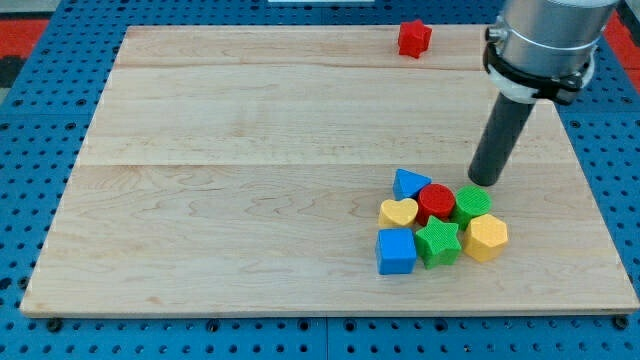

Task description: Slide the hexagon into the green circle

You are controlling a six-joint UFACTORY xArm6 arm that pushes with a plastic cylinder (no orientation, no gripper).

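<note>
The yellow hexagon [486,237] lies at the view's lower right, at the right end of a tight cluster of blocks. The green circle [473,203] sits just above it and touches it. My tip [485,181] stands on the board just above the green circle, very close to its upper edge. The rod rises from the tip to the arm's grey flange at the view's top right.
The cluster also holds a red circle [436,202], a blue triangle [409,184], a yellow heart [398,212], a green star [437,243] and a blue cube [396,250]. A red star [414,38] lies alone near the wooden board's [250,170] top edge.
</note>
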